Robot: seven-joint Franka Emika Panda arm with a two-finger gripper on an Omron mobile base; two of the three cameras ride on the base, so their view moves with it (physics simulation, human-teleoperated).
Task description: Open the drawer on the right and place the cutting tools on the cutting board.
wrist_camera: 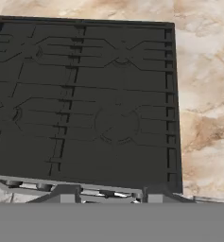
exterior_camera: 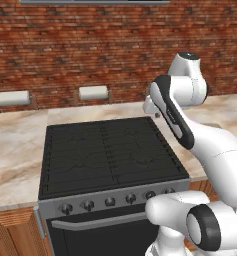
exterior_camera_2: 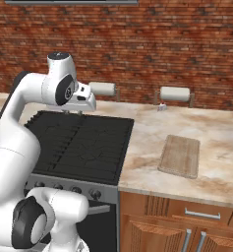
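The drawer sits shut below the tabletop, right of the stove; the cutting board lies flat and bare above it, ready to receive tools (none visible, presumably inside). My claw hangs high over the stove's front, holding nothing, jaws partly parted as best I can judge, well apart from the drawer's handle.

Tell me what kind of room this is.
A kitchen, rendered: a black gas stove with knobs sits in a marbled countertop, a wooden cutting board lies on it, and paper towel rolls line the brick wall.
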